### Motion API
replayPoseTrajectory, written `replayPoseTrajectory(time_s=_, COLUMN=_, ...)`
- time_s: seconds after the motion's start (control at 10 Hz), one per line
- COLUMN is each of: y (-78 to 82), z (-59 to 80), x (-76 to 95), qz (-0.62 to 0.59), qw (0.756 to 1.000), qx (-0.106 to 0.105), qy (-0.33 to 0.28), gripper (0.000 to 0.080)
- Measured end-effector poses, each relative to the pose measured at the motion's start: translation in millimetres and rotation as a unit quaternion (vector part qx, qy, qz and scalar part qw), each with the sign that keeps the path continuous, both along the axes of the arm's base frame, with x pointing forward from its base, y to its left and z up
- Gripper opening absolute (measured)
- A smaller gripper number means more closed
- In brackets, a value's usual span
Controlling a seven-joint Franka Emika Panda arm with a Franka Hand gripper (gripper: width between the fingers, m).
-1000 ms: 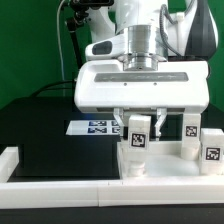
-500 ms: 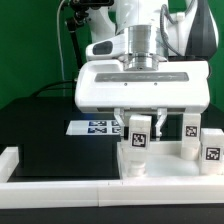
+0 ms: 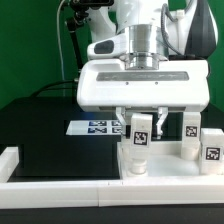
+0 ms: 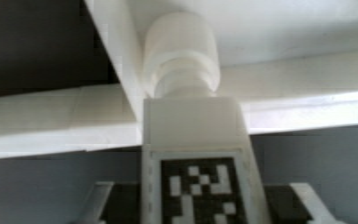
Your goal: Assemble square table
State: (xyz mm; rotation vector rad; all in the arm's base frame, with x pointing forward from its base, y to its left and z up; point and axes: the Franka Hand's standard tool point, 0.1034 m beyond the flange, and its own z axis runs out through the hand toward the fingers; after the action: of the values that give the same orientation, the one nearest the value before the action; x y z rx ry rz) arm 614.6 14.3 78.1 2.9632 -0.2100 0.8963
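My gripper (image 3: 141,120) is shut on a white stubby leg (image 3: 141,136) with a black-and-white tag and holds it upright. The leg's lower end is on or just above the white square tabletop (image 3: 165,168) at the exterior view's lower right; I cannot tell if it touches. Two more tagged legs (image 3: 189,134) (image 3: 212,150) stand upright on the tabletop to the exterior view's right. In the wrist view the held leg (image 4: 194,120) fills the middle, its rounded tip against the white tabletop (image 4: 51,125), with a finger (image 4: 115,203) on each side of its tag.
The marker board (image 3: 96,127) lies flat on the black table behind the gripper. A long white border rail (image 3: 90,194) runs along the front, and a short one (image 3: 9,160) sits at the exterior view's left. The arm's wide white body (image 3: 140,85) hangs over the tabletop.
The held leg and gripper have shifted very slightly toward the exterior view's right. Everything else is unchanged.
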Motion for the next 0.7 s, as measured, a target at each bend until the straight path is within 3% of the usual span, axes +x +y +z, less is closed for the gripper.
replayPoseTrajectory(time_s=0.7, y=-4.1, z=-10.8, x=-2.3, qz=-0.002, qw=1.000, qx=-0.004, qy=0.002, gripper=0.0287)
